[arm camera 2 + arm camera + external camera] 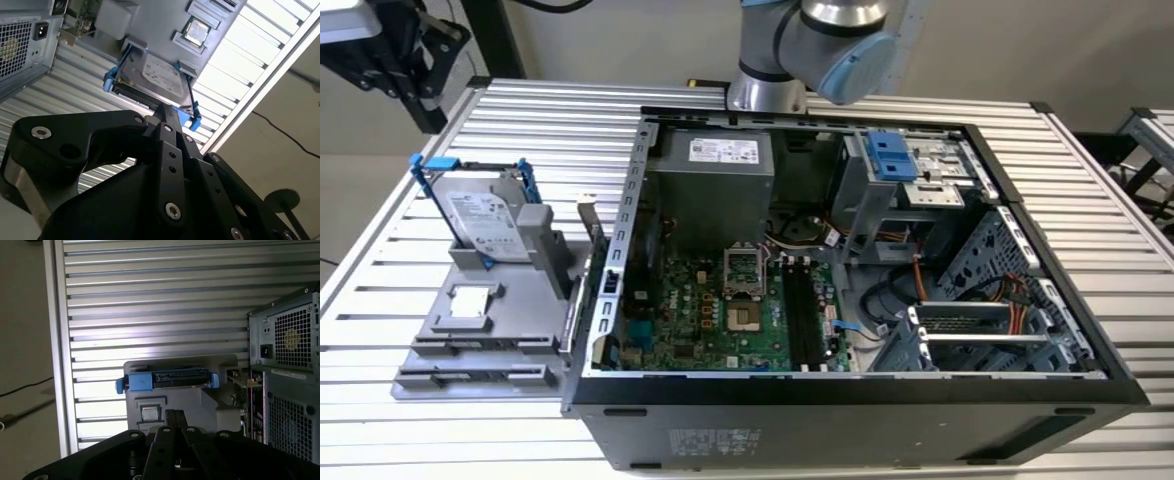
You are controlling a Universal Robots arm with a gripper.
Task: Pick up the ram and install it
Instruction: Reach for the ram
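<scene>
The ram [591, 228] looks like thin dark sticks lying in the long slots at the front of the grey holder [480, 345]. My black gripper [430, 115] hangs high over the table's far corner at the exterior view's left, well above the holder and apart from the ram. In both wrist views its fingers [169, 114] [174, 415] lie pressed together, shut with nothing between them. The long black memory slots [807, 322] sit on the green motherboard [707, 310].
A silver hard drive [487, 222] in blue brackets stands upright in the holder, with a processor chip [470, 300] lying in front of it. The open computer case [854, 395] takes up the table's middle. The arm's base [774, 60] rises behind the case.
</scene>
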